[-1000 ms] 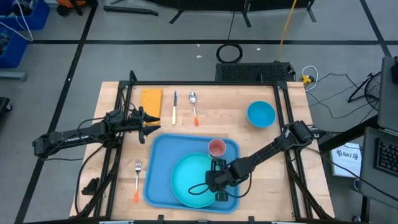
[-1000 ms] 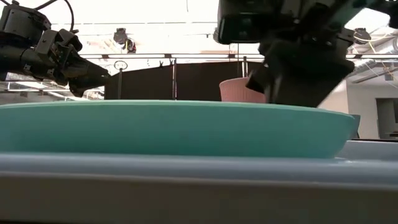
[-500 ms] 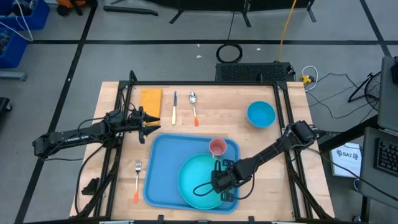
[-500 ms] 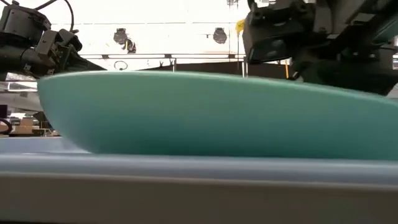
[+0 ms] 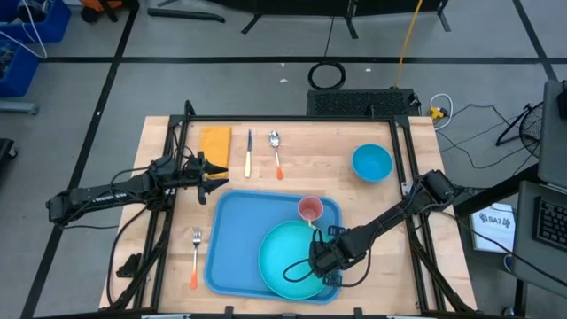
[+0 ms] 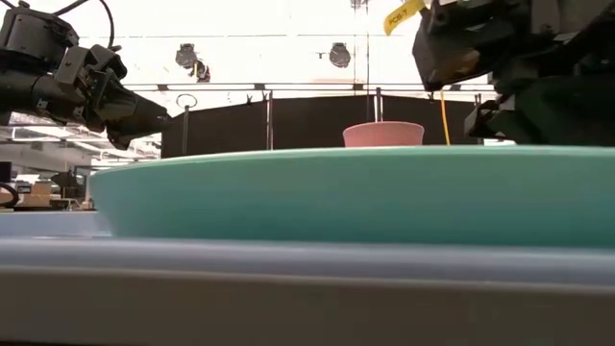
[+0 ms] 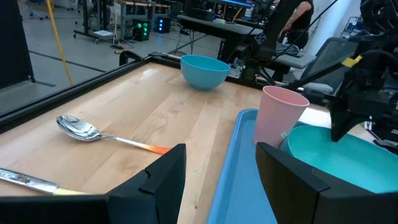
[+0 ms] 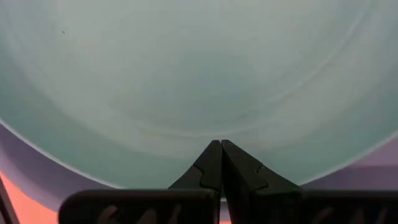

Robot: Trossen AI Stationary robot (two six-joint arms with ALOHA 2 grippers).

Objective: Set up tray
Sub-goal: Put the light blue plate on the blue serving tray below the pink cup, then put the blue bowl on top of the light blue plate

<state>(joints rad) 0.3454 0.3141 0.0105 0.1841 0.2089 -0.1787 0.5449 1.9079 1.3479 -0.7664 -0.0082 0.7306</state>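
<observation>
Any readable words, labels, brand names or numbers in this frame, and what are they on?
None can be read with confidence.
White lettering on the left arm: too small to read.
Print on the white sign right of the table: blurred.
Dark print on the yellow tag by the right arm: too small.
The tray, plate, cup and bowl show no text.

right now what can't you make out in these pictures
- Whether the shut right tool touches the plate: high view, its own arm covers it; right wrist view shows only the fingertips over the plate.
- The cup's base: low view, hidden behind the plate's rim.
- Fork and knife details: high view, too small.
- Tray contents: low view, mostly blocked by the plate.
</observation>
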